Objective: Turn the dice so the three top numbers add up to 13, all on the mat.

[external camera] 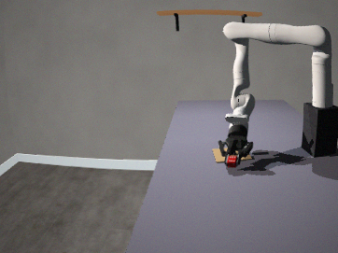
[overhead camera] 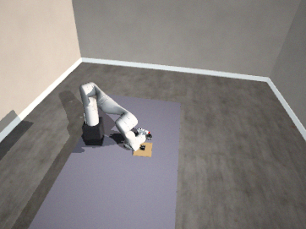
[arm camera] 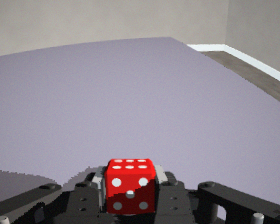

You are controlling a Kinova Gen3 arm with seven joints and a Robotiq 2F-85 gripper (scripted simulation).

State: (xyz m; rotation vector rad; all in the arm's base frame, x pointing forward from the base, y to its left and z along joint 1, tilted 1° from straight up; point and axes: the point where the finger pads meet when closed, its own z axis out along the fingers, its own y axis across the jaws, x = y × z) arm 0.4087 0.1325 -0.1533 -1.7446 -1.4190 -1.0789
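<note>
My gripper (overhead camera: 150,134) (external camera: 232,158) (arm camera: 130,178) is shut on the red die (overhead camera: 149,132) (external camera: 232,161) (arm camera: 130,192), with one finger on each side of it. In the wrist view the face towards the camera shows five pips, and the foreshortened face above it shows six. The gripper is tilted well over, beside the tan mat (overhead camera: 147,154) (external camera: 218,157). The exact height of the red die is hard to tell. A black die (overhead camera: 143,147) sits on the mat; its pips are too small to read. A third die is not visible, and the arm and gripper hide part of the mat.
The mat lies on the grey-purple table (overhead camera: 127,187) (external camera: 210,206) (arm camera: 135,105). The black base (overhead camera: 93,133) (external camera: 319,132) of the arm stands on the table to one side. A wall shelf (external camera: 210,13) hangs far behind.
</note>
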